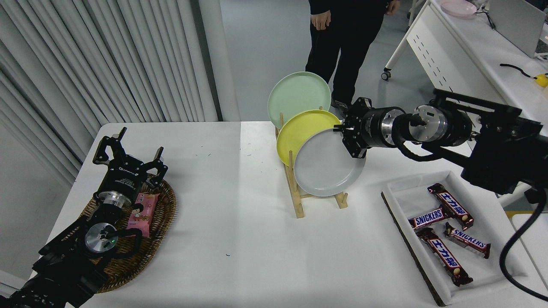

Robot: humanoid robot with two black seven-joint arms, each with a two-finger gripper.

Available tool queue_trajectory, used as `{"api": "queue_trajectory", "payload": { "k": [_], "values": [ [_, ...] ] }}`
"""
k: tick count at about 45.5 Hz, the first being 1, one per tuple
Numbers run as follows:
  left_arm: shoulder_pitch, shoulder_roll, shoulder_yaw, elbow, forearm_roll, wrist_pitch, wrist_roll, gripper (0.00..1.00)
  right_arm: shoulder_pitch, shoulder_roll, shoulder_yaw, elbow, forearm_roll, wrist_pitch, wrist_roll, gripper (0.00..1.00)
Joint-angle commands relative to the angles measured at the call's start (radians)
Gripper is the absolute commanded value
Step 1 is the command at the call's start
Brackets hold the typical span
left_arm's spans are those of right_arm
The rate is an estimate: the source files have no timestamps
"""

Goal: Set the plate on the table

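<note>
White table [239, 239] under grey curtains; wooden dish rack [299, 201] holds a pale green plate [297, 92] and a yellow plate [299, 128]. Right gripper [352, 139] pinches the upper right rim of the light-grey plate [327, 164], raised upright just above the rack's front slot; left gripper [128, 160], fingers spread, parked over a wicker basket [165, 214]. Step in hand looks like lifting out; next, clear the pegs, tilt flat, lower onto bare tabletop.

Bright, even overhead light, soft shadows on the table [239, 239], sharp focus.
</note>
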Motion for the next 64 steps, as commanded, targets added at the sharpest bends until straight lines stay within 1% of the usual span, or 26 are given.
{"api": "queue_trajectory", "payload": {
  "k": [1, 8, 20, 28, 33, 38, 47, 54, 59, 64],
  "values": [
    [0.000, 0.000, -0.001, -0.001, 0.000, 0.001, 0.000, 1.00, 0.084, -0.068, -0.002, 0.079, 0.059, -0.011, -0.021, 0.00],
    [0.000, 0.000, -0.001, 0.001, 0.000, 0.001, 0.000, 1.00, 0.150, -0.105, -0.002, 0.141, 0.119, -0.057, -0.042, 0.00],
    [0.000, 0.000, 0.001, -0.001, 0.000, 0.001, 0.000, 1.00, 0.281, -0.131, -0.002, 0.182, 0.248, -0.092, -0.053, 0.00],
    [0.000, 0.000, -0.001, 0.001, 0.000, 0.001, 0.000, 1.00, 0.301, -0.122, 0.011, 0.182, 0.311, -0.131, -0.073, 0.00],
    [0.000, 0.000, -0.001, 0.001, 0.000, 0.001, 0.000, 1.00, 0.287, -0.120, 0.040, 0.179, 0.364, -0.163, -0.073, 0.00],
    [0.000, 0.000, 0.001, 0.001, 0.000, 0.001, 0.000, 1.00, 0.262, -0.099, 0.070, 0.179, 0.394, -0.227, -0.075, 0.00],
    [0.000, 0.000, -0.001, -0.001, 0.000, -0.001, 0.000, 1.00, 0.158, -0.045, 0.129, 0.179, 0.444, -0.318, -0.073, 0.00],
    [0.000, 0.000, -0.001, 0.001, 0.000, 0.001, 0.000, 1.00, 0.074, -0.014, 0.140, 0.184, 0.476, -0.324, -0.058, 0.00],
    [0.000, 0.000, -0.001, -0.001, 0.000, -0.001, 0.000, 1.00, 0.052, -0.003, 0.112, 0.211, 0.492, -0.325, -0.030, 0.00],
    [0.000, 0.000, -0.001, 0.001, 0.000, 0.001, 0.000, 1.00, 0.044, 0.019, 0.072, 0.218, 0.532, -0.344, -0.030, 0.00]
  ]
}}
